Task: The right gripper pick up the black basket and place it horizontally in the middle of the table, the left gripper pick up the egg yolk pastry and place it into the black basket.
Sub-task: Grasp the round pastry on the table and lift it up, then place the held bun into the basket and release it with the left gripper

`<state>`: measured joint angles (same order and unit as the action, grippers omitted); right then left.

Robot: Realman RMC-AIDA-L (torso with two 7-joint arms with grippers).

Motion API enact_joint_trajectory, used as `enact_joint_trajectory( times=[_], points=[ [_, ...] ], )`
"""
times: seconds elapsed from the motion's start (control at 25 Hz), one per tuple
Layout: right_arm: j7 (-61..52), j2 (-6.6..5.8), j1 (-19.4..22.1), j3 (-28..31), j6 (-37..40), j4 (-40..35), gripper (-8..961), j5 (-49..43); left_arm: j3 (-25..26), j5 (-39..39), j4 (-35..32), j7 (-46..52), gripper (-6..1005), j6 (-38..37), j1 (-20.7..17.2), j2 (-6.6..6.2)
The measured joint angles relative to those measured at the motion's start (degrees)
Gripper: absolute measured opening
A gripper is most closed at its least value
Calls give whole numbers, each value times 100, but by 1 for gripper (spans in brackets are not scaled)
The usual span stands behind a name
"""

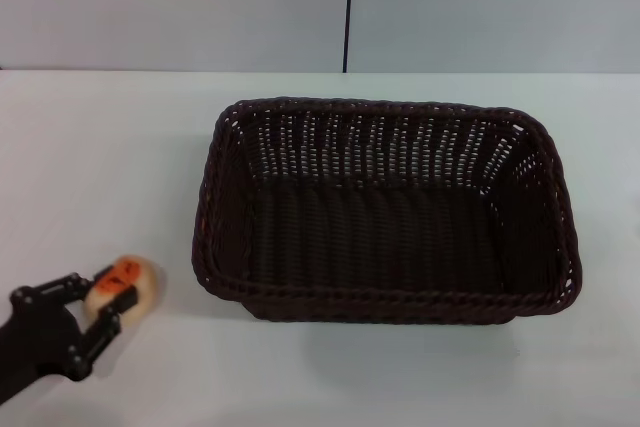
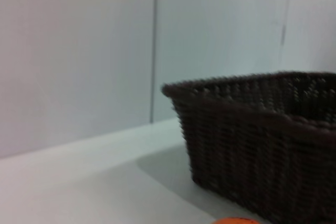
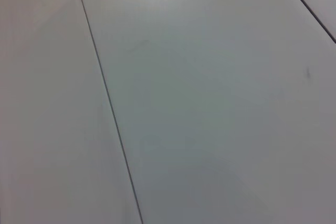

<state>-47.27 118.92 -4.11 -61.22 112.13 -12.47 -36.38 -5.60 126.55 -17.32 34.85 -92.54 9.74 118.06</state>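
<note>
Head view: the left gripper (image 1: 105, 302) reaches in from the near left corner of the table (image 1: 100, 167), its black fingers (image 1: 113, 309) set on either side of the egg yolk pastry (image 1: 126, 284). Whether they already press it or only bracket it cannot be told. The black basket (image 1: 385, 297) sits lengthwise across the middle, off to the gripper's right and a little beyond it, near but not touching; its placement looks done.

Risks, as a judgement: the pastry is round and probably soft, so a tight squeeze may crush it and an off-centre one may roll it away. A low carry toward the basket could catch the braided rim.

Pose: the arm lies low and slanted, fingers pointing forward and rightward. The right gripper is out of sight, its wrist camera facing only a blank panel.
</note>
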Motion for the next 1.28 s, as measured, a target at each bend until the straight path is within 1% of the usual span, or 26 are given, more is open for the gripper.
enact_joint_trajectory(
  times=[0.12,0.16,0.2,0.28,0.32,0.36,0.4,0.52,0.68,0.72,0.8,0.88,1.0,1.04,1.08,1.2,1.24,1.28],
  points=[
    [4,1,3,15,37,2,612,0,397,-1,-91,34,292,-298,-29,-12],
    [5,-1,4,15,54,3,612,0,787,-1,-196,61,282,-548,-43,-24],
    [5,-1,4,15,54,3,612,0,787,-1,-196,61,272,-548,-43,-24],
    [5,-4,-2,15,60,4,612,0,1113,-2,-288,78,252,-769,-38,-35],
    [5,-4,-7,14,62,5,612,-4,1210,-2,-330,83,248,-927,-20,-42],
    [6,-4,-9,14,65,5,612,-9,1319,-9,-394,98,245,-1239,45,-50],
    [7,-5,-12,14,65,6,612,-17,1319,-9,-394,98,241,-1239,45,-50],
    [80,0,-2,13,74,8,612,-20,1338,-104,-392,132,230,-1687,195,-25],
    [223,13,24,14,98,50,611,-20,1131,-79,-59,136,215,-1886,501,18],
    [226,13,20,13,98,81,611,-14,1044,-61,33,136,211,-1877,567,24],
    [227,10,3,14,104,134,611,-7,865,-54,239,136,167,-1809,722,33],
    [227,6,5,14,143,152,611,-4,713,-53,542,136,150,-1631,893,38],
    [228,3,28,65,230,155,611,-2,596,-45,834,116,124,-1427,1059,39],
    [227,2,35,106,239,156,611,-1,596,-45,834,116,139,-1427,1059,39],
    [227,1,39,136,242,156,611,0,418,-27,1122,32,154,-1293,1284,45],
    [227,0,38,185,247,159,611,0,328,-27,1250,-61,198,-1246,1393,52],
    [227,-1,29,201,245,162,611,0,260,-29,1532,-279,213,-949,1553,61],
    [227,-1,16,232,237,167,611,0,260,-29,1618,-302,250,-763,1616,60]
  ],
)
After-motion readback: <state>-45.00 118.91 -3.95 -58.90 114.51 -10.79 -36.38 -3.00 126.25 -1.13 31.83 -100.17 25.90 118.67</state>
